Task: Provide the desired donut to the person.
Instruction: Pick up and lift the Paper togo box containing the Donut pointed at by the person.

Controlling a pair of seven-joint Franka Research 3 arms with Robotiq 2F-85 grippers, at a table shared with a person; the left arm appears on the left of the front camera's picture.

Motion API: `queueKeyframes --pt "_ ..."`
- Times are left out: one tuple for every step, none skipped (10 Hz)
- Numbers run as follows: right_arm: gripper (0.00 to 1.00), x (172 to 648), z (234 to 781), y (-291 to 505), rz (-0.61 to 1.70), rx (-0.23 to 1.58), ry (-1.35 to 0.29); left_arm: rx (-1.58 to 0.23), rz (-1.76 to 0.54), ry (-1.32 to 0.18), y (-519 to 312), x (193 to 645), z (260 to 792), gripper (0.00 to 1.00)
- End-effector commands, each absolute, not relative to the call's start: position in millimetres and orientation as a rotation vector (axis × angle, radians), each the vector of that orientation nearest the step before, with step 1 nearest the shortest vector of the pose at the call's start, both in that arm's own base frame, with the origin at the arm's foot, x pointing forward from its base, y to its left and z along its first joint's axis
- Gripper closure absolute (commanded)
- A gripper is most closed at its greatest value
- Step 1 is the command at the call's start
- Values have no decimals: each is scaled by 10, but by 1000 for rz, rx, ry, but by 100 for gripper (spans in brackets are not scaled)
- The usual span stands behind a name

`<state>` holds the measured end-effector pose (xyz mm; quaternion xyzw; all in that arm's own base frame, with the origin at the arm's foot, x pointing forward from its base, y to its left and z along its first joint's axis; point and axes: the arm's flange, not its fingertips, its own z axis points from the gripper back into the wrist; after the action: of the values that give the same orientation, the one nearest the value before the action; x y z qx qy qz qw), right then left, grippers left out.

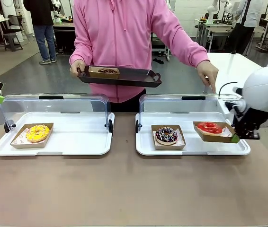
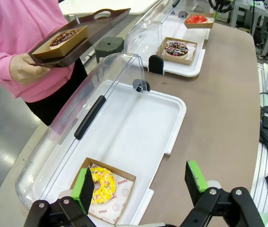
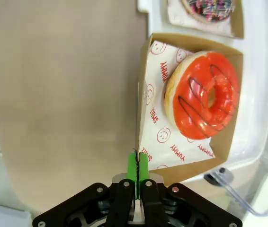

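evidently the right tool [image 3: 138, 163] was clamped on the wall of the box [image 3: 228, 137] holding the red donut [image 3: 186, 113] (its liner [image 3: 155, 113] read "yummy" and "smile") at the right end of the white tray [image 1: 191, 146]; left tool [image 2: 140, 182] gaped wide.

My left gripper [image 2: 139, 182] hangs above the table with its jaws spread wide, the green pads [image 2: 84, 188] facing each other with nothing between them. My right arm [image 1: 265, 90] comes in low from the right side, and my right gripper [image 3: 138, 163] has its pads pressed tight together, pinching the thin side wall of a cardboard tray [image 3: 195, 41].
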<state>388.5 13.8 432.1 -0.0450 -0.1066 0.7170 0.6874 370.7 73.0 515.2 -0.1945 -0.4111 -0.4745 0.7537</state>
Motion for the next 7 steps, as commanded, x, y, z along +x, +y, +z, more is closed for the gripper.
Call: queueKeyframes --pt "100 3277 4599 101 1691 -103 -243 -427 -1034 -899 738 3703 5148 0" --pt "100 2994 4812 72 1714 -119 -268 -427 -1034 -899 738 3703 5148 0" --pt "100 2745 5023 44 1727 -130 -295 -427 -1034 -899 738 3703 5148 0" --pt "100 2551 5184 42 1756 -163 -289 -427 -1034 -899 738 3703 5148 0" --pt "100 2392 5329 54 1798 -176 -318 -427 -1034 -899 738 3703 5148 0" --pt "100 2306 5440 59 1815 -217 -378 -427 -1034 -899 738 3703 5148 0" --pt "100 2292 5500 73 1797 -263 -426 -427 -1034 -899 738 3703 5148 0"
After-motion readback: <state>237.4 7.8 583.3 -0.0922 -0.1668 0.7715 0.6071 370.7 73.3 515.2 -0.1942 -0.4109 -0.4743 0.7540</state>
